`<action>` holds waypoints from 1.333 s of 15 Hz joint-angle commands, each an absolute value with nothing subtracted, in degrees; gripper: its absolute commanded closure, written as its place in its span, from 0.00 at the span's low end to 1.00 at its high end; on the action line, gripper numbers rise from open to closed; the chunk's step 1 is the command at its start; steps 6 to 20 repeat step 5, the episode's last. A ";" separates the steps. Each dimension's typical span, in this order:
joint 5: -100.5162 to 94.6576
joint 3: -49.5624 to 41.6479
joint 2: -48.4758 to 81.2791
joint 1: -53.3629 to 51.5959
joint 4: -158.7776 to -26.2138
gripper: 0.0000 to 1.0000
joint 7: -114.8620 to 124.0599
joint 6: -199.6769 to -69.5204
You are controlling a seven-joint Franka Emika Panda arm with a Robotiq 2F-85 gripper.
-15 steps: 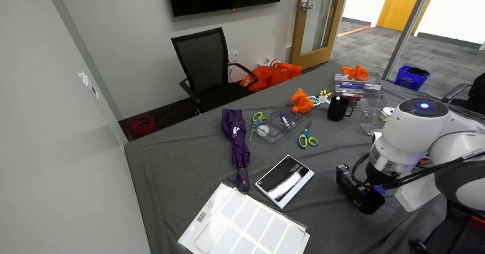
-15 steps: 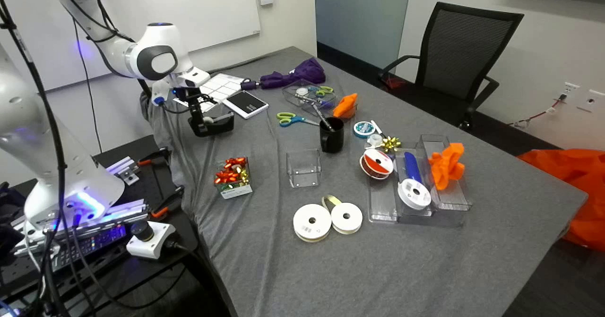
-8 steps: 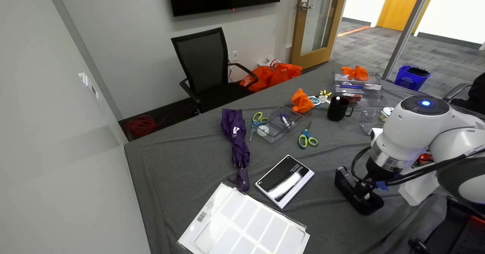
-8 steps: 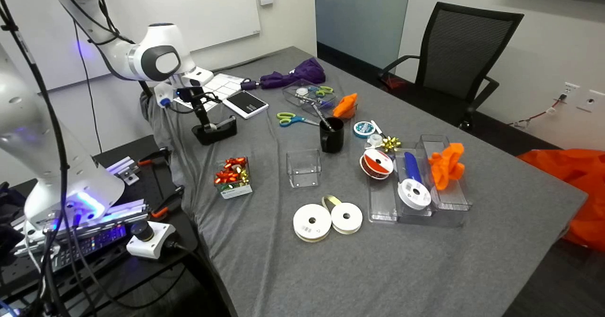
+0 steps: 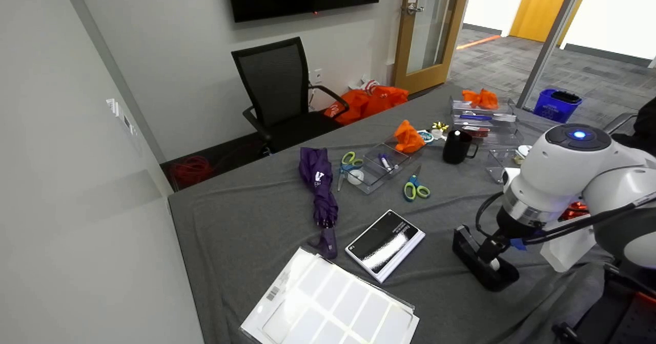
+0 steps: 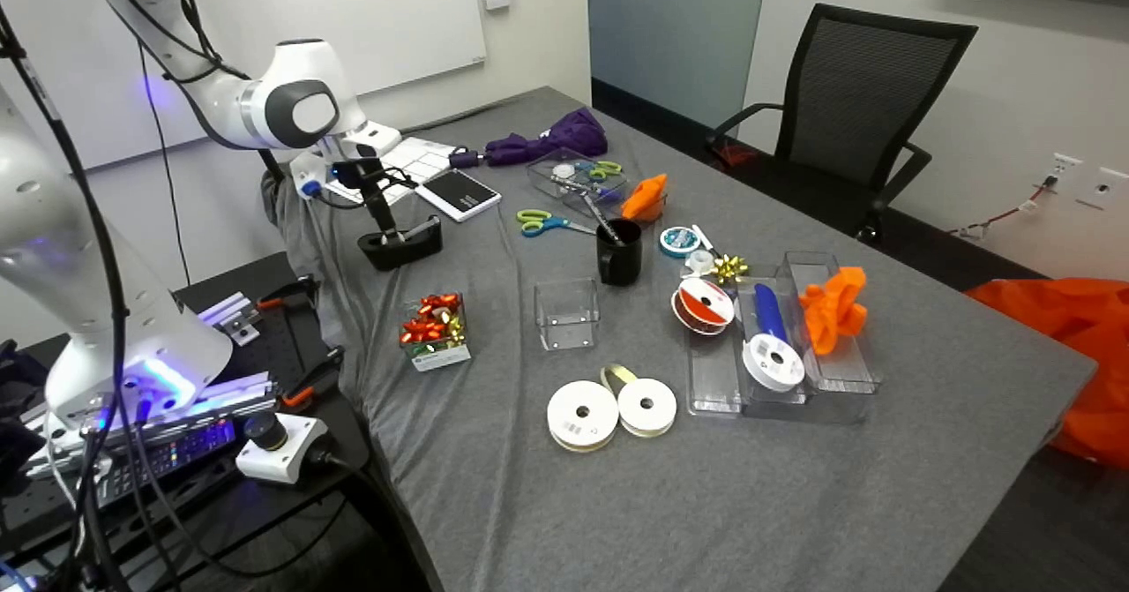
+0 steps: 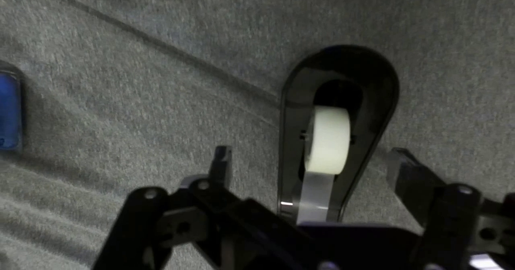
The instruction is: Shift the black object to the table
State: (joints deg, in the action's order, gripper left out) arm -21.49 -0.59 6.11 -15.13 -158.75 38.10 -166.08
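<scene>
We find the claw (image 7: 312, 163) spread wide, its fingers (image 7: 221, 167) standing apart on either side of the black tape dispenser (image 6: 406, 252). In the wrist view we see grey cloth between the dispenser and each finger, so the claw has hold of nothing, and in both exterior views it reaches down over the dispenser. The dispenser sits on the table (image 6: 750, 504), a roll of pale tape (image 7: 330, 141) set in its top.

Following an exterior view from left to right, we start with the arm's white base (image 6: 137, 345) on a dark stand (image 6: 287, 340). Next, on the table's left part, comes the dispenser, with white sheets (image 6: 414, 160) on its far side and a small box (image 6: 441, 359) of red and gold bows (image 6: 432, 320) on its near side. To the right of the sheets we see a dark-faced slab (image 6: 459, 193), then a folded purple umbrella (image 6: 560, 138) farther off. Scissors (image 6: 554, 222) lie right of the slab, with a see-through bin (image 6: 566, 317) and two white ribbon spools (image 6: 564, 402) on the near side. We then reach a black mug (image 6: 617, 261), an orange cloth (image 6: 646, 197) beyond it. Farther right come a red-and-white spool (image 6: 703, 303), a gold bow (image 6: 729, 268) and see-through trays (image 6: 714, 380) bearing another white spool (image 6: 760, 363) and more orange cloth (image 6: 832, 310). Past the far edge stands a black chair (image 6: 873, 98), and beyond the right end, orange bags (image 6: 1076, 354).
</scene>
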 commanded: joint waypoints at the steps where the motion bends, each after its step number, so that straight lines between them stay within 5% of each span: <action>1: -14.86 1.85 1.28 -14.86 -159.61 0.00 36.26 -161.73; 5: -0.82 6.72 -4.41 -14.05 -158.74 0.00 31.88 -153.74; 20: -0.82 6.72 -4.41 -14.05 -158.74 0.00 31.88 -153.74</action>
